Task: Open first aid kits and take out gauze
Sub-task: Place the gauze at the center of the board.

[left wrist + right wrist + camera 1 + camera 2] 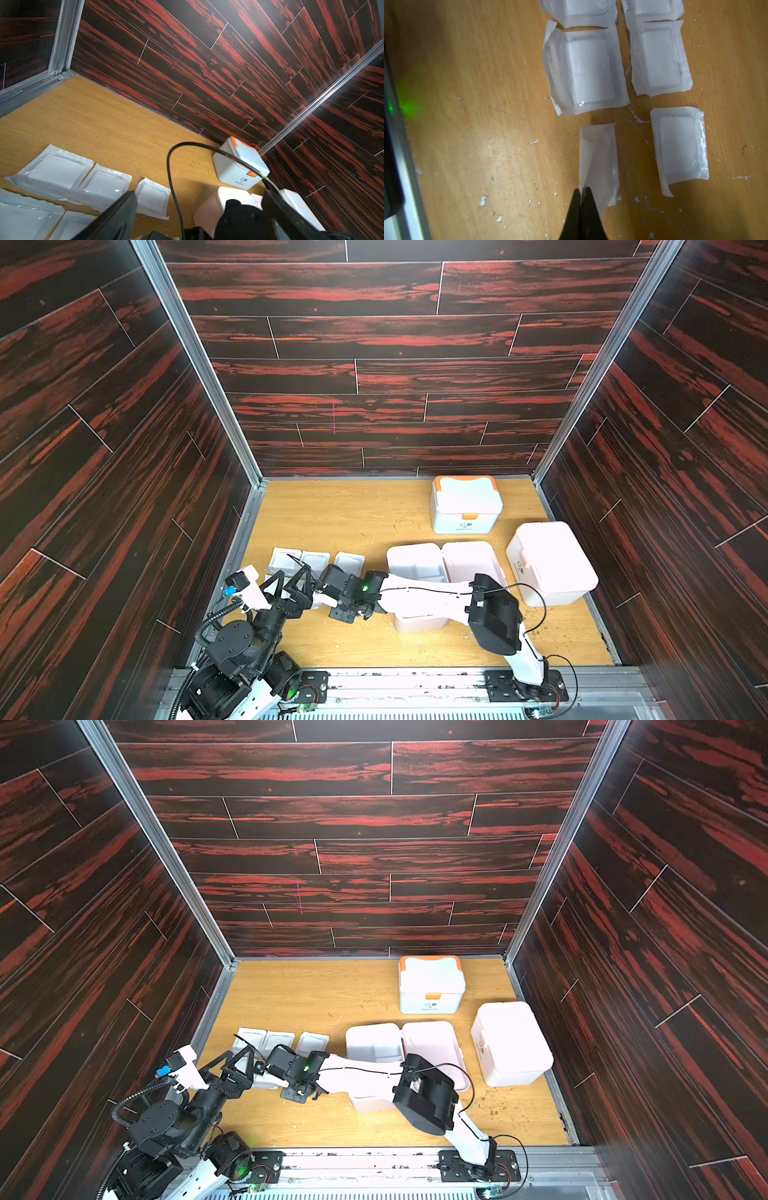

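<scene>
While tight on gauze (598,162), right fingers (589,212)

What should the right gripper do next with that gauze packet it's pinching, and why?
Probably open the right gripper and let go of the gauze packet. Its jaws are shut on the packet's edge, and the packet sits right beside the other packets laid out on the table, so it looks placed.

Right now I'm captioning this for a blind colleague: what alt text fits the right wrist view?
Black fingers of the right gripper are shut on the edge of a white gauze packet; five more packets lie beyond it on a scuffed wooden table.
</scene>
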`<state>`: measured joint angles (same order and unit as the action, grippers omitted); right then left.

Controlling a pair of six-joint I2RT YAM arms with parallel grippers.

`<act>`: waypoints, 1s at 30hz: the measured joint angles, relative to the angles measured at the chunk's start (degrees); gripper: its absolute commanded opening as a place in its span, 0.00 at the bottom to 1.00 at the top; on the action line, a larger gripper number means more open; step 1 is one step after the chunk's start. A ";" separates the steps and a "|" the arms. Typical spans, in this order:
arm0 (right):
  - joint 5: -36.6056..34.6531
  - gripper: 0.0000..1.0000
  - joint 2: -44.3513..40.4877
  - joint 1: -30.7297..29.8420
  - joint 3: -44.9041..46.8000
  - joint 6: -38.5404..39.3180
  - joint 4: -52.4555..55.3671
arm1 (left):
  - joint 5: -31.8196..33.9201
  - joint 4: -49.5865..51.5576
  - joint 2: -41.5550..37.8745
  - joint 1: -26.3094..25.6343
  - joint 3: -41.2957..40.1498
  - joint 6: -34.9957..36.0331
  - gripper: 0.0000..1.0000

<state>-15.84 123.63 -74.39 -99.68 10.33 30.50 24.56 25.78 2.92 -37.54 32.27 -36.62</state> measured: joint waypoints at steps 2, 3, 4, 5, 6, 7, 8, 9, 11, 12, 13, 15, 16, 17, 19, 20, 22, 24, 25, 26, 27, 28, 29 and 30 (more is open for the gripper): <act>-1.01 0.00 1.53 -0.20 -1.20 1.07 0.24 | 0.13 0.04 0.00 0.00 0.00 0.20 0.98; -1.57 0.00 2.32 -0.24 -1.97 1.49 0.48 | 0.20 0.07 0.00 0.00 0.00 0.24 0.98; -1.97 0.00 3.02 -0.24 -2.75 1.86 0.81 | 0.33 0.09 0.00 0.00 0.00 0.24 0.98; -2.23 0.00 3.63 -0.24 -3.32 2.19 0.92 | 0.39 0.11 0.00 0.00 0.00 0.26 0.98; -2.54 0.00 4.11 -0.22 -3.74 2.38 1.05 | 0.48 0.13 0.00 0.00 0.00 0.28 0.98; -2.84 0.00 4.46 -0.22 -3.96 2.62 1.31 | 0.48 0.11 0.00 0.00 0.02 0.37 0.98; -2.99 0.00 4.63 -0.22 -4.04 2.75 1.49 | 0.48 0.13 0.00 0.00 0.02 0.42 0.98; -3.15 0.00 4.74 -0.24 -4.09 2.84 1.73 | 0.52 0.13 0.00 0.00 0.04 0.44 0.98; -3.43 0.00 4.85 -0.24 -4.13 3.08 2.14 | 0.50 0.11 0.00 0.00 0.04 0.44 0.98; -3.61 0.00 5.03 -0.24 -4.26 3.26 2.32 | 0.50 0.11 0.00 0.00 0.04 0.44 0.98; -3.78 0.00 5.22 -0.24 -4.39 3.30 2.40 | 0.50 0.11 0.00 0.00 0.04 0.44 0.98; -4.11 0.14 5.62 -0.24 -4.52 3.41 2.56 | 0.50 0.11 0.00 0.00 0.04 0.42 0.98; -4.15 0.19 5.70 -0.24 -4.52 3.45 2.71 | 0.50 0.11 0.00 0.00 0.04 0.42 0.98; -4.22 0.23 5.75 -0.22 -4.52 3.65 2.93 | 0.48 0.09 0.00 0.00 0.04 0.42 0.98; -4.22 0.29 5.75 -0.24 -4.52 3.52 2.97 | 0.48 0.07 0.02 0.00 0.04 0.42 0.98; -4.20 0.31 5.75 -0.24 -4.52 3.37 2.95 | 0.46 0.02 0.04 0.00 0.04 0.39 0.98; -4.15 0.36 5.75 -0.24 -4.52 2.86 2.95 | 0.37 -0.04 0.09 0.00 0.04 0.37 0.98; -4.11 0.41 5.75 -0.24 -4.52 2.29 2.93 | 0.35 -0.04 0.17 0.00 0.04 0.31 0.98; -4.07 0.45 5.75 -0.24 -4.52 1.92 2.91 | 0.35 -0.04 0.26 0.00 0.04 0.22 0.98; -4.00 0.49 5.75 -0.24 -4.52 1.51 2.86 | 0.35 0.00 0.39 0.00 0.07 0.20 0.98; -3.82 0.52 5.70 -0.24 -4.31 1.07 2.51 | 0.35 0.11 0.50 0.00 0.11 0.17 0.98; -3.61 0.56 5.55 -0.24 -3.72 0.59 1.84 | 0.37 0.31 0.55 0.00 0.17 0.17 0.98; -3.26 0.60 5.14 -0.24 -2.69 0.04 1.07 | 0.39 0.46 0.63 0.00 0.31 0.17 0.98; -2.84 0.63 4.55 -0.22 -1.38 -0.35 0.39 | 0.39 0.70 0.76 0.00 0.57 0.17 0.98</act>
<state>-18.68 128.18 -74.61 -101.06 9.98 30.89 24.95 26.48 3.68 -37.54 32.84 -36.45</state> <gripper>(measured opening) 0.577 0.981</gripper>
